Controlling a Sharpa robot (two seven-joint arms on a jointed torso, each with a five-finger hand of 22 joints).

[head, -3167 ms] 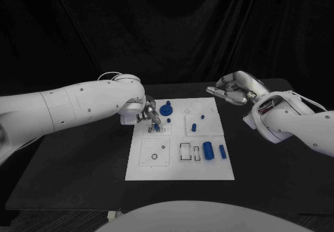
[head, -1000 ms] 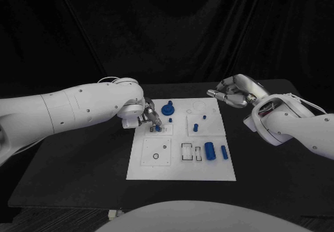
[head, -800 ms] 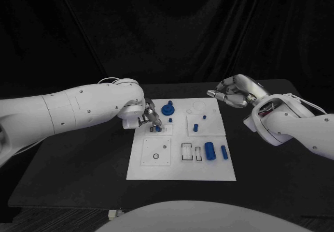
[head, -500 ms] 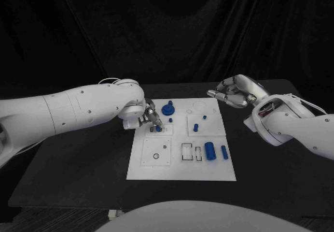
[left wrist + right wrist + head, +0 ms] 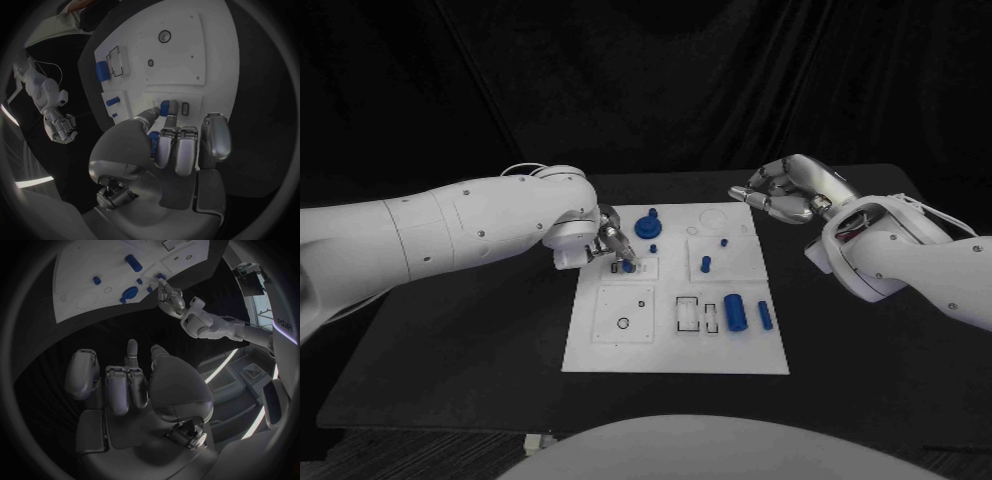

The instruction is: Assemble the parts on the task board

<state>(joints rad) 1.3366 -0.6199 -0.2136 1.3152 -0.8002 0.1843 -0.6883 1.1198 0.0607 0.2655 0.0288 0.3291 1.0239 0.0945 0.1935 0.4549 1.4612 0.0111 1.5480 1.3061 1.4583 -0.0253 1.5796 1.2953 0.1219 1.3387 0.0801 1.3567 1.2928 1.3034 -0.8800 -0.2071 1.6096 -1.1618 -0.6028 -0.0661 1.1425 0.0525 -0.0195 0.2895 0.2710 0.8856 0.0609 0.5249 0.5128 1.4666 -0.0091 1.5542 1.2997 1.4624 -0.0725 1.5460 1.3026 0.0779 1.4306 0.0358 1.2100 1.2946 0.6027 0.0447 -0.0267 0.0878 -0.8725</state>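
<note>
Blue peg: small blue peg point(image 5: 627, 265) sits at the socket block near the board's left edge, pinched at the left hand's fingertips; the left wrist view shows it point(image 5: 164, 108) upright between thumb and fingers, at a slot.
Left hand: left hand point(image 5: 607, 245) has stayed put over the last second, fingers closed on the peg; since 3.2 s ago only a slight settling.
Right hand: right hand point(image 5: 783, 190) hovers off the board's far right corner, fingers curled in, holding nothing; no real shift from earlier frames.
Task board: white task board point(image 5: 675, 350) lies mid-bench, unmoved.
Other parts: blue knob point(image 5: 646, 226), short pin point(image 5: 705, 264), fat cylinder point(image 5: 734, 306) and slim bar point(image 5: 763, 314) unchanged.
Reading: little motion suggests the peg is being seated or aligned, likely fine pressing. Seating not confirmed; contact is hidden by fingers.
</note>
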